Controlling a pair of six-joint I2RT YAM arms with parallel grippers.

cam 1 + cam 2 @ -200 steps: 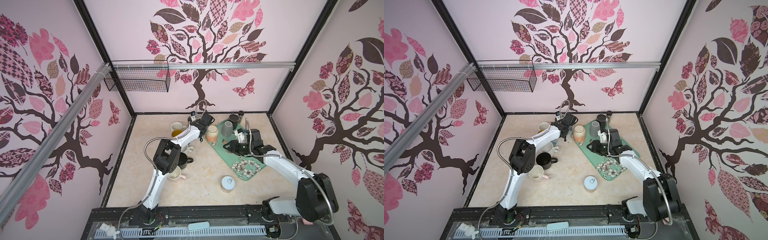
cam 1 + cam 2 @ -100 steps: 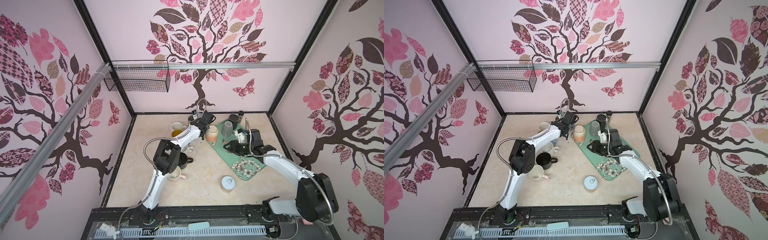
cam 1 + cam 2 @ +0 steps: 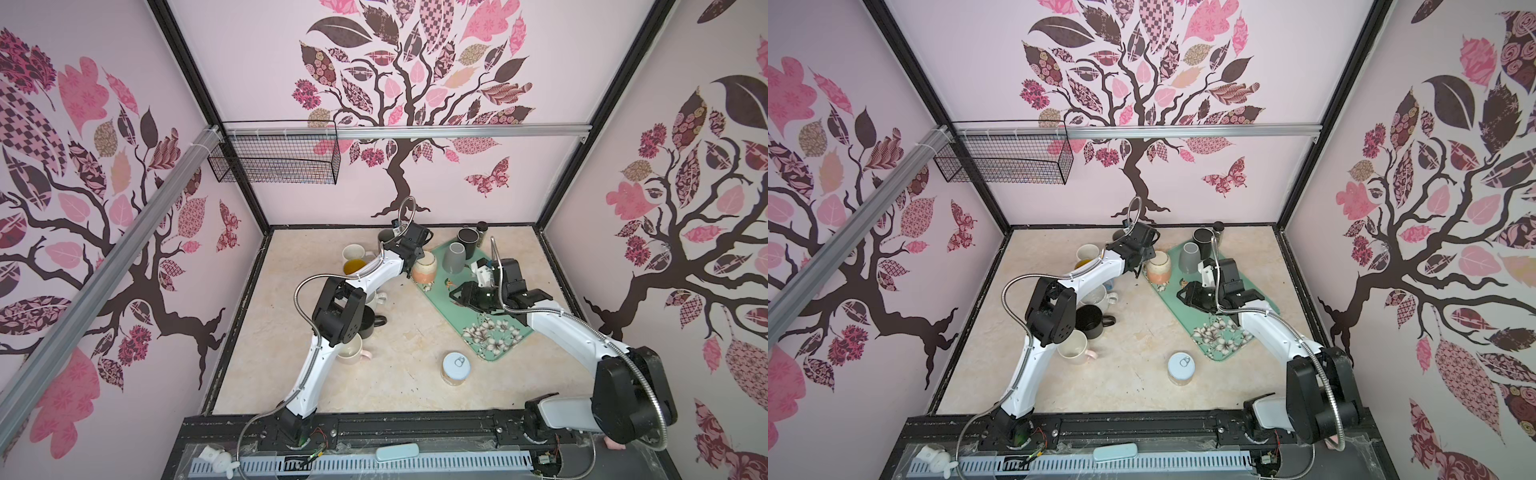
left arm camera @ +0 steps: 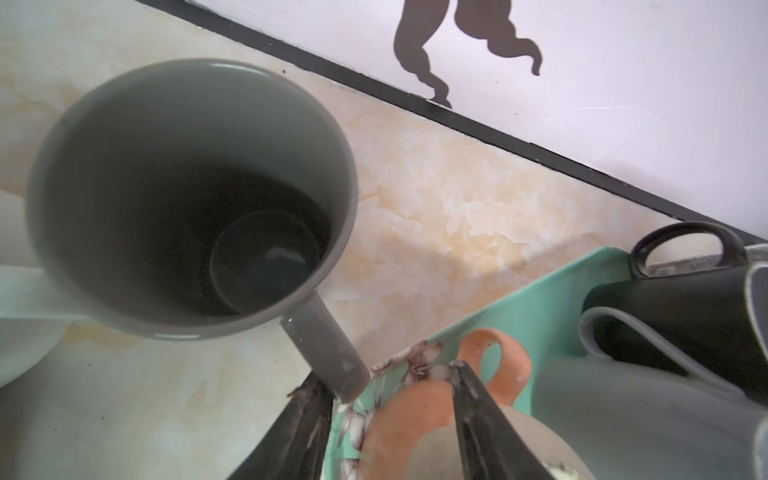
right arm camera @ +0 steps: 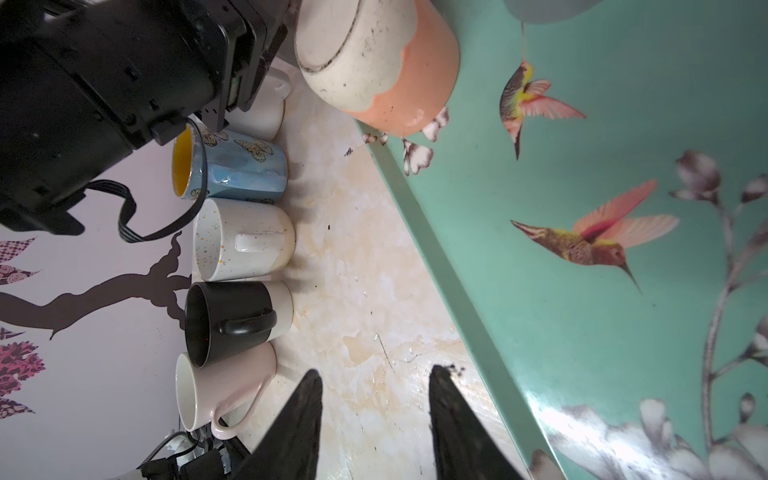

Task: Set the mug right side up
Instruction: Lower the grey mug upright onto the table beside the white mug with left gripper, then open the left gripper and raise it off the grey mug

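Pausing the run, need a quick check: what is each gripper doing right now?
Left gripper: jaws open, gripping nothing.
Right gripper: jaws open, empty.

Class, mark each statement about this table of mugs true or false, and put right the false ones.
1. The peach and cream mug stands base up on the green tray. True.
2. The right gripper has its fingers shut on a mug. False: the fingers are apart with nothing between them.
3. A tin can stands on the table, off the tray. True.
4. The blue butterfly mug is on the tray. False: it stands on the table among other mugs.
5. The grey mug that is off the tray lies mouth down. False: its mouth faces up.
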